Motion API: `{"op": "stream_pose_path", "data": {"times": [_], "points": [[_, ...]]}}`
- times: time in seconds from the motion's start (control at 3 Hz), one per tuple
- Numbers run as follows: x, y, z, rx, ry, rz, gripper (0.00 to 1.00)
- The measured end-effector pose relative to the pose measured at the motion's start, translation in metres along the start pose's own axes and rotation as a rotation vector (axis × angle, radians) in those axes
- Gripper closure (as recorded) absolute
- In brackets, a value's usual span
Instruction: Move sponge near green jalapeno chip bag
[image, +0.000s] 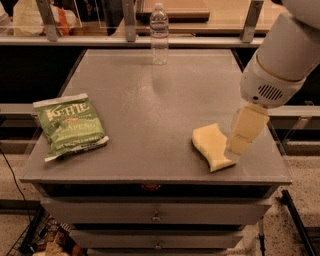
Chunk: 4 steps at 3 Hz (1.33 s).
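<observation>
The sponge (212, 147), a pale yellow foam block with wavy sides, lies flat near the front right of the grey table (150, 100). The green jalapeno chip bag (70, 127) lies flat near the table's left edge, far from the sponge. My gripper (241, 144) hangs from the white arm (282, 60) at the right, its pale yellow fingers (246, 131) pointing down just at the sponge's right edge, still well above it. It holds nothing that I can see.
A clear plastic water bottle (159, 34) stands upright at the table's far edge, centre. Drawers (156, 215) sit under the tabletop. A rail with posts (130, 20) runs behind the table. The front table edge is close to the sponge.
</observation>
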<state>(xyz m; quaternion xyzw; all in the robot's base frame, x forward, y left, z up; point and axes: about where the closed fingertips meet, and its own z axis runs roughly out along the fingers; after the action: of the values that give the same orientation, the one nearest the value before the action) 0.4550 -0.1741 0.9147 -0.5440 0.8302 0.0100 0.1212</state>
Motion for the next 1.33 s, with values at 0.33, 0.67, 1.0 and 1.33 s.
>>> {"op": "stream_pose_path", "data": {"times": [0.33,0.67,1.0,1.33], "points": [[-0.006,0.005,0.022,-0.031,0.001,0.047,0.00],[-0.010,0.006,0.034,-0.050,0.002,0.078,0.00],[-0.011,0.006,0.047,-0.060,0.006,0.102,0.00],[-0.006,0.004,0.059,-0.056,0.015,0.127,0.00]]}}
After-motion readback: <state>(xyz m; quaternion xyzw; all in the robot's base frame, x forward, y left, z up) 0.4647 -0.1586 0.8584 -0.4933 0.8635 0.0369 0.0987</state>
